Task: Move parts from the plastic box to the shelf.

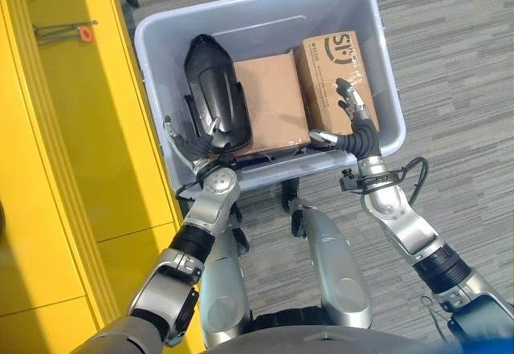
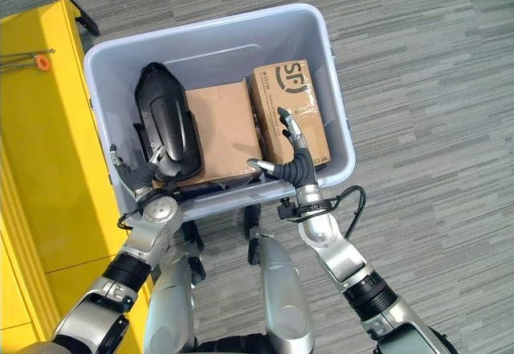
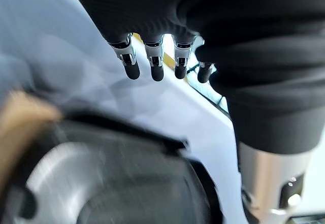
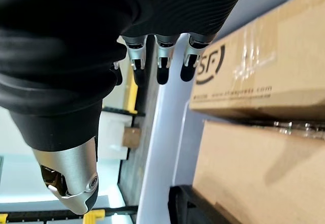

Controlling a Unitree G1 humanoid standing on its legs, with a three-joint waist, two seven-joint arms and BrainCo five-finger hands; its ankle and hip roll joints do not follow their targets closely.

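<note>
The shelf (image 1: 72, 129), yellow, stands at my left. The box (image 1: 385, 73) holds 3 parts: a flat carton (image 1: 273, 101) in the middle, a printed carton (image 1: 333, 69) on the right, and a black moulded part (image 1: 213, 89) on the left. My right hand (image 1: 353, 117) lies over the printed carton, fingers straight and apart, gripping nothing. That carton looks stiff and fairly light; its taped face may be slick, so I judge its edges the place to hold. My left hand (image 1: 197, 145), fingers relaxed, sits at the black part's near end; it looks rigid, smooth and curved, best cupped underneath.
</note>
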